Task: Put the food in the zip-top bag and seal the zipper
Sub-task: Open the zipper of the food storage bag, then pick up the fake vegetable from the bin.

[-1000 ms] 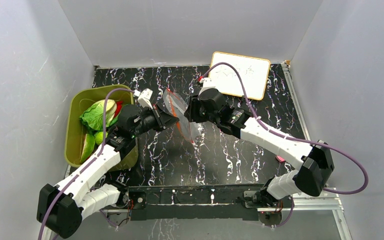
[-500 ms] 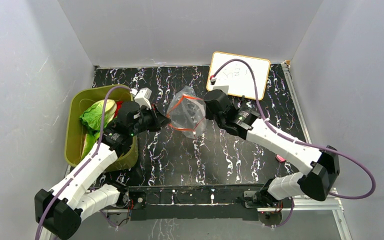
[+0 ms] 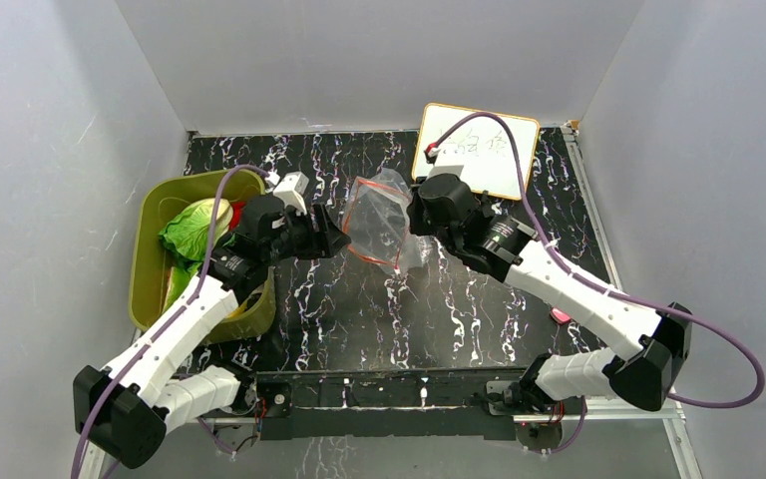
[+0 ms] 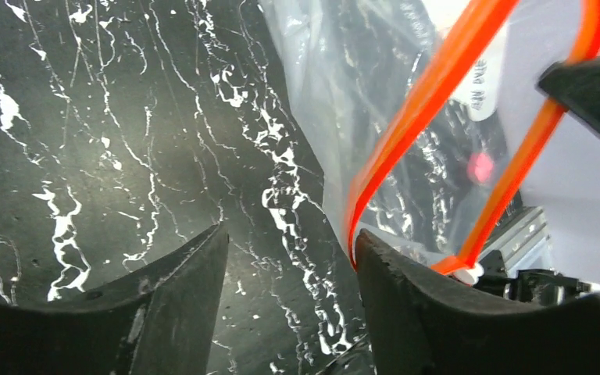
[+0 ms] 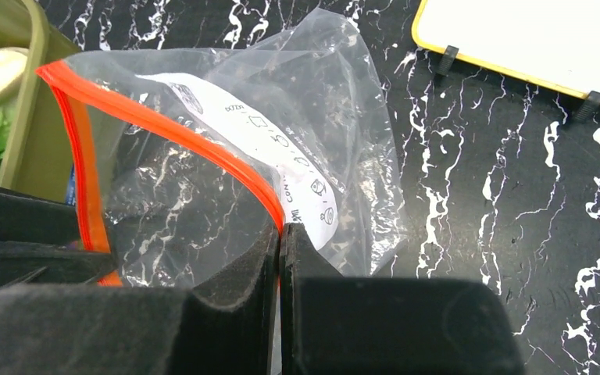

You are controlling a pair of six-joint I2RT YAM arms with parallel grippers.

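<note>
Tabletop of black stone pattern with white veins (image 3: 409,319) carries everything. At its left edge stands an olive-green plastic basket (image 3: 142,261). At the far right lies a white board with a yellow frame (image 3: 499,165).

Between the two arms, near the middle of the table, is the crinkly clear zip-top bag (image 3: 379,215), with a white printed label on its side. Its mouth points toward the basket and stands open: the two halves of the thin red-orange zipper strip (image 4: 433,101) run apart and form a loop.

The food is in the basket, apart from the bag: a pale green leafy toy cabbage (image 3: 191,228) on top, a red piece (image 3: 236,210) just beside it, and green pieces (image 3: 175,289) lower down.

The right gripper (image 5: 280,230) has its two fingers pressed together on the zipper strip, and so it carries the bag. The left gripper (image 4: 289,234) has its fingers apart, with bare table showing between them. The zipper strip touches the inner edge of one finger only.

A small pink object (image 3: 559,316) lies on the table by the right arm.
</note>
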